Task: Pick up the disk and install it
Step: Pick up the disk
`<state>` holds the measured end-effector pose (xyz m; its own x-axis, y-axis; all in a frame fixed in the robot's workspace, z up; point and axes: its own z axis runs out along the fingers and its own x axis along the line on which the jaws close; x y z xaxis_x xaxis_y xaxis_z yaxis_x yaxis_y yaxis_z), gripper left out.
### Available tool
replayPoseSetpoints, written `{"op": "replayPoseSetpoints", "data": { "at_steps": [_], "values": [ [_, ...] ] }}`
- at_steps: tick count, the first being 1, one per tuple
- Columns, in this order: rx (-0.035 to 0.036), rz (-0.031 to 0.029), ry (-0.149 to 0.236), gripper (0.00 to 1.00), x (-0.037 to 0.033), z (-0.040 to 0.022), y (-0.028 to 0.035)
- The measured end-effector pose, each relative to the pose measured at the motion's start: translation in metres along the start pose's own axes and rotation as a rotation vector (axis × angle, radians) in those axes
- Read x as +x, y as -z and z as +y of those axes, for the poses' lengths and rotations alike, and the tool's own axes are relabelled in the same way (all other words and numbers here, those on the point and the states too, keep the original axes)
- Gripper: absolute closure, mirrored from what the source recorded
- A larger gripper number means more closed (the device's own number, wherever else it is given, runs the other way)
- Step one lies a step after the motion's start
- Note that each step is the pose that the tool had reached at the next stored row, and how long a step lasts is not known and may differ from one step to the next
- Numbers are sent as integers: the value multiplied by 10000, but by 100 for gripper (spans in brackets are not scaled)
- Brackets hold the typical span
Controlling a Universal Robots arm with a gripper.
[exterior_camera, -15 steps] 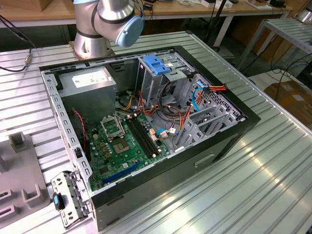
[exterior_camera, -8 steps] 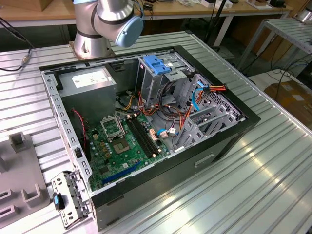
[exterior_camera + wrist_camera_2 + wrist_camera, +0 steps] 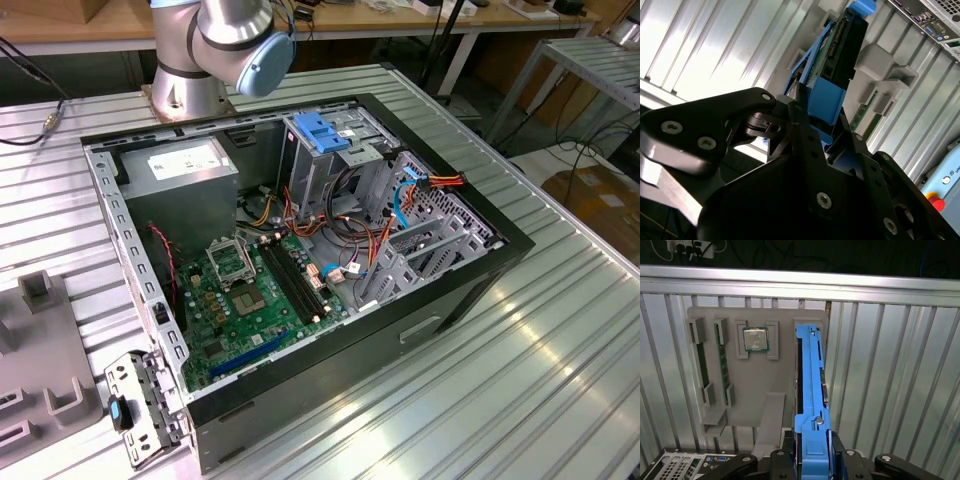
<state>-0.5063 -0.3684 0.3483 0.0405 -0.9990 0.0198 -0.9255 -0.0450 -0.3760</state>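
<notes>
Disk (image 3: 809,380) clamped by end effector (image 3: 812,456), exterior view showing computer case (image 3: 462,300)

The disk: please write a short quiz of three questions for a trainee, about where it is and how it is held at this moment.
1. True or false: the disk lies flat on the grey tray.
2. What closes on the disk's blue end? A) the gripper B) a hand C) a cable
3. In the first wrist view, which square part sits in the tray beside the disk?
Key: 1 false, it stands on edge; 2 A; 3 the processor chip.
</notes>
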Motion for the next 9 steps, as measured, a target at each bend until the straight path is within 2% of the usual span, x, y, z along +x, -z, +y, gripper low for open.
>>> {"op": "replayPoseSetpoints", "data": {
  "at_steps": [2,5,7,9],
  "values": [
    [10,1,1,63,0,0,0],
    [106,5,-1,63,0,4,0],
    [222,10,-1,63,-1,12,-1],
    [399,18,-1,63,-1,31,-4]
  ]
}}
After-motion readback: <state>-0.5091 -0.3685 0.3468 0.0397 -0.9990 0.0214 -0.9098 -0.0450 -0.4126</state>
